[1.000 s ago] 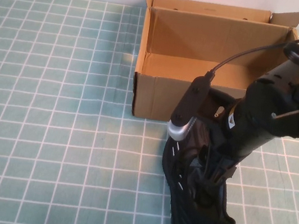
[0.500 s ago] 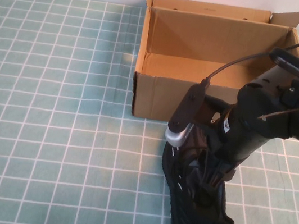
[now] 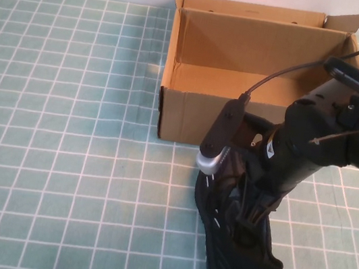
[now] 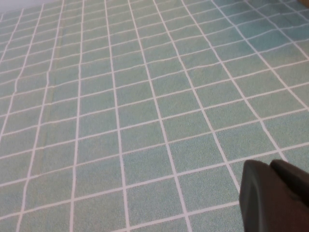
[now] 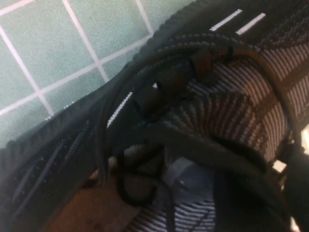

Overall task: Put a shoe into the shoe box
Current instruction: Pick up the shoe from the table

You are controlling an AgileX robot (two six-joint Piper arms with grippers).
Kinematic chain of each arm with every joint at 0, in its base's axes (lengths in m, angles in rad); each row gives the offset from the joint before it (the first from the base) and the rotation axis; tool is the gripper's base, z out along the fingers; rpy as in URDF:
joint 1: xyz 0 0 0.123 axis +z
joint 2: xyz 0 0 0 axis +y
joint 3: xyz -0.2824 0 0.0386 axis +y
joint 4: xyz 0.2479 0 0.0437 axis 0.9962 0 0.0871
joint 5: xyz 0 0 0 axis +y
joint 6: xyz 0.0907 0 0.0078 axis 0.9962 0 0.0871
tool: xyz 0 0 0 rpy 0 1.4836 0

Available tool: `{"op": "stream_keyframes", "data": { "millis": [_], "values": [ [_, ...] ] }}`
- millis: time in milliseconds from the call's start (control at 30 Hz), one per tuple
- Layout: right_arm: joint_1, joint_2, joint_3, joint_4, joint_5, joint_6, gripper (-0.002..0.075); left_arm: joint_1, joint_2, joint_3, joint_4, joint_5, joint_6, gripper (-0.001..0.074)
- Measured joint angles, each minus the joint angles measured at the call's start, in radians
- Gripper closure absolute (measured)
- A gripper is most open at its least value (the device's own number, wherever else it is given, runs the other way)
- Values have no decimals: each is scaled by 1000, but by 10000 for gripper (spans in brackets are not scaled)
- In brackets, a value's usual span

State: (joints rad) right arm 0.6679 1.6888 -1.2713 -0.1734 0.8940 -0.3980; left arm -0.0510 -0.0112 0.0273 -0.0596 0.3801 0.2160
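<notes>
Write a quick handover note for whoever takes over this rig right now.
Right gripper: down on the shoe, which lies on the table just in front of the shoe box; grip not confirmable.
Left gripper: parked over bare table, away from the work.
Done: right arm has reached the shoe.
Left: secure it, lift it, place it in the open, empty box.

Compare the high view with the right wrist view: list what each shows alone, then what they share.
Only the high view shows the shoe box, open and standing on the table beyond the shoe, and the right arm reaching down over the shoe. The left gripper is absent from both.

Only the right wrist view shows the laces and knit weave close up.

Both show the shoe, its white side dashes, the checked tablecloth, and the right gripper at the shoe.
</notes>
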Motion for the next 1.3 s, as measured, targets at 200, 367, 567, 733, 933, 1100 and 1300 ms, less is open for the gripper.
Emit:
{"op": "stream_keyframes", "data": {
  "millis": [200,367,567,733,933,1100,1300],
  "values": [
    [0,0,0,40,4,12,734,0,0,0,0,0,0,739],
    [0,0,0,49,27,14,734,0,0,0,0,0,0,739],
    [0,-57,0,58,70,14,734,0,0,0,0,0,0,739],
    [0,-194,0,75,130,19,734,0,0,0,0,0,0,738],
    [0,-345,0,118,170,21,734,0,0,0,0,0,0,738],
    [0,-426,0,123,185,25,730,0,0,0,0,0,0,739],
    [0,-437,0,123,190,27,730,0,0,0,0,0,0,739]
  ]
}}
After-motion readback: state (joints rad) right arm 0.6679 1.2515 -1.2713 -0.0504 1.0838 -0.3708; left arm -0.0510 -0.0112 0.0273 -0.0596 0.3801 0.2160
